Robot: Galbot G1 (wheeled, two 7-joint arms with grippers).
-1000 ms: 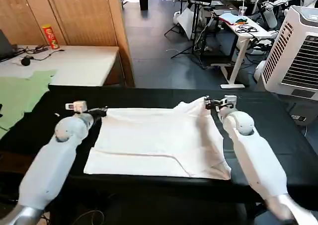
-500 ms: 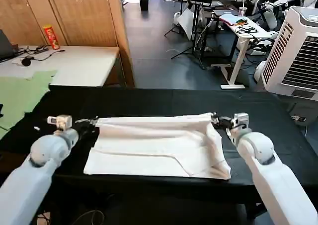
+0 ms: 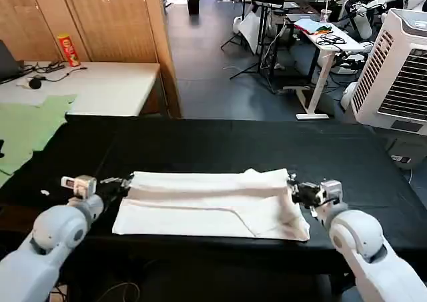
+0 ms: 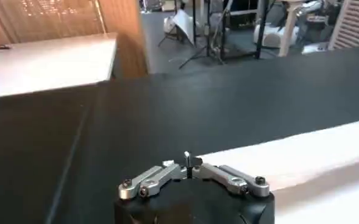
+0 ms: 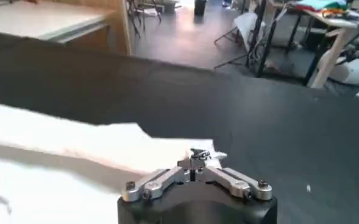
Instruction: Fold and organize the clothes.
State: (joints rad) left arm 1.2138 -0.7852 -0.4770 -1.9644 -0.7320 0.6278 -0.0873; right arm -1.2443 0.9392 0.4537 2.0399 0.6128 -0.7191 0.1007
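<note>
Pinching the T-shirt's far corners, the closed left claw and right claw hold its folded-over edge taut above the black desk.

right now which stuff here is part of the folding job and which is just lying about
Job: white T-shirt, held at its far edge by the left gripper and right gripper.
Lying about: pale green cloth, red can, white cooler.

Black table, wooden partition
</note>
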